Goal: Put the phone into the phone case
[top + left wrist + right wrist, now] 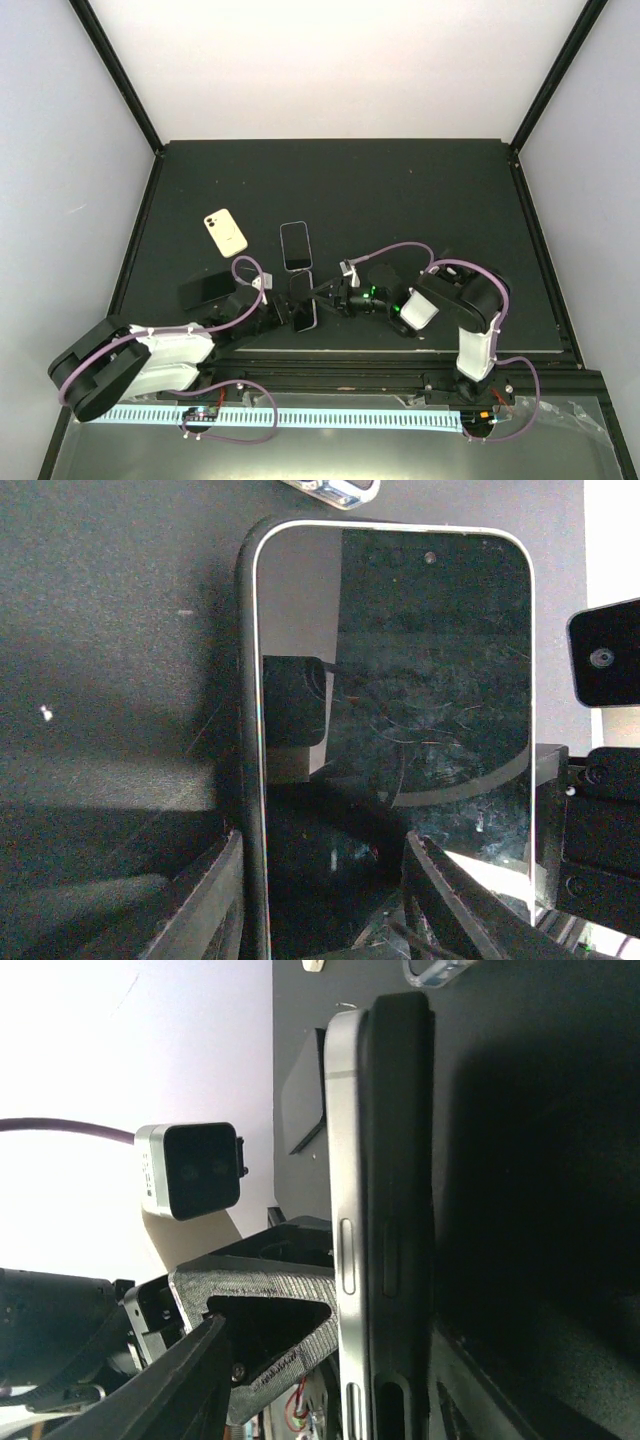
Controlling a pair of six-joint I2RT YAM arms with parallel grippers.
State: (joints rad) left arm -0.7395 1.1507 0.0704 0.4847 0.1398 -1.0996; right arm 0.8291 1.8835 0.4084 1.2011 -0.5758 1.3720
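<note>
Grippers first. My left gripper [320,890] has its jaws parted to a middling gap and sits over the near end of the phone [400,680]. One finger is at the phone's left edge and the other lies over the glass, so it grips nothing across the width. I cannot tell whether it is pressing down. My right gripper [330,1355] is spread wide and straddles the phone and phone case [400,1160] edge-on from the side. Its left finger stands clear of the silver frame, and the other is lost in shadow behind the case.

The phone is tilted up on its long left edge, screen toward the left arm, just ahead of both bases, inside the black case. In the right wrist view the silver frame stands proud of the case lip along that long side, so I judge it not fully seated. Its long axis runs away from the bases. The left arm meets its near end and the right arm comes across its long edge, so I judge the next move to be a press along that raised edge. A second phone [295,245] lies just beyond, and a cream phone or case [226,232] farther left.
</note>
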